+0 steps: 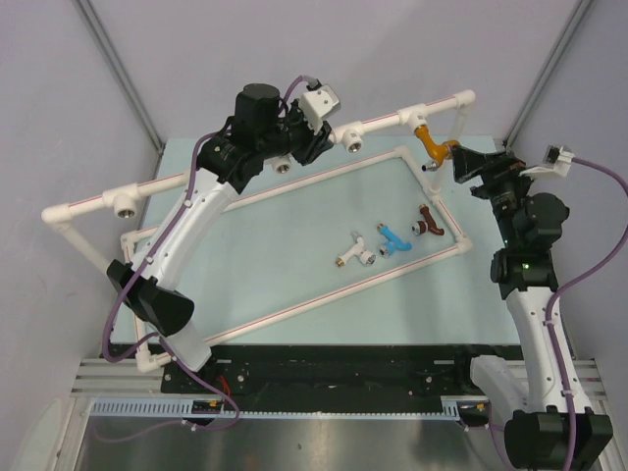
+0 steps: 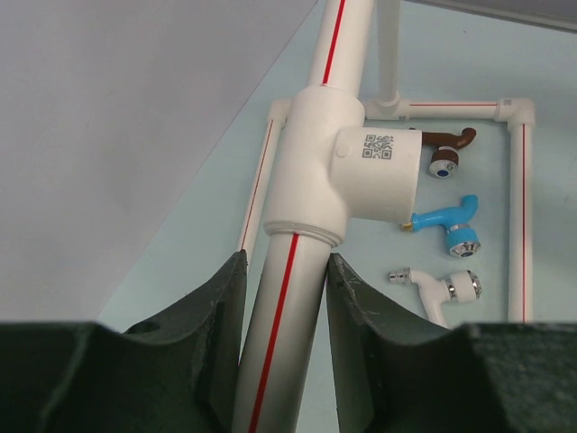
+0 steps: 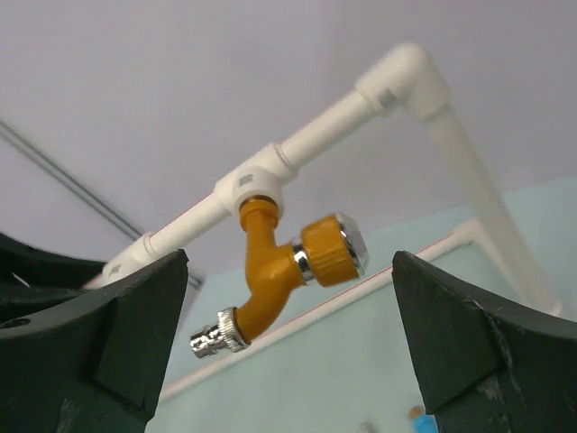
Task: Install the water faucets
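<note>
The orange faucet (image 1: 433,147) hangs screwed into a T-socket on the raised white pipe (image 1: 392,123); it also shows in the right wrist view (image 3: 288,271). My right gripper (image 1: 462,163) (image 3: 288,262) is open, with its fingers wide on either side of the orange faucet and not touching it. The white faucet (image 1: 355,251) (image 2: 442,287), the blue faucet (image 1: 394,238) (image 2: 451,225) and the dark red-brown faucet (image 1: 429,223) (image 2: 446,149) lie loose on the mat. My left gripper (image 1: 312,145) (image 2: 287,262) is shut on the raised pipe (image 2: 279,343), just beside a T-socket (image 2: 347,167).
The pipe frame has a raised rail with open T-sockets (image 1: 125,203) (image 1: 285,162) (image 1: 351,137) and a low rectangle (image 1: 324,294) lying on the pale blue mat (image 1: 294,235). Grey walls close in at the back and sides.
</note>
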You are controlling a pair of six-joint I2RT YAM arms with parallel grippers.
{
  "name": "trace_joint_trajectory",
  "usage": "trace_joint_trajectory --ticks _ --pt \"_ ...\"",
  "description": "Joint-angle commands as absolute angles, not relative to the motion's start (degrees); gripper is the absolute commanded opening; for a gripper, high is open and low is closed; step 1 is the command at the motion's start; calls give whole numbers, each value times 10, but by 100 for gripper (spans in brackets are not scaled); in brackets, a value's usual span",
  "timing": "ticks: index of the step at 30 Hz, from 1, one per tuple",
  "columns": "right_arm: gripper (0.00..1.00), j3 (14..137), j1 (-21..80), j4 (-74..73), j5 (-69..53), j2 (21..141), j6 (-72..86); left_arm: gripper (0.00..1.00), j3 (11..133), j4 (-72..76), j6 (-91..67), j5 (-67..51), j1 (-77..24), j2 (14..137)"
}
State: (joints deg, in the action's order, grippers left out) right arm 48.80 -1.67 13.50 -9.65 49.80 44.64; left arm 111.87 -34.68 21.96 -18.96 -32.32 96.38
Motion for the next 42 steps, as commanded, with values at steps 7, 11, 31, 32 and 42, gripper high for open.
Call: trace_joint_trajectory --ticks 7,11,31,32,42 --pt "100 625 91 9 -200 491 -240 0 1102 -475 150 -231 -341 991" --pt "100 643 179 -60 -113 512 -389 0 1102 -476 149 -230 -341 991" --pt "36 645 212 48 7 648 -322 0 1090 -476 152 -229 -341 979" --pt "28 645 194 51 -58 645 -236 0 1089 -476 154 -228 -341 977" --pt "0 630 95 255 -255 651 467 0 1092 -476 156 -231 -341 982"
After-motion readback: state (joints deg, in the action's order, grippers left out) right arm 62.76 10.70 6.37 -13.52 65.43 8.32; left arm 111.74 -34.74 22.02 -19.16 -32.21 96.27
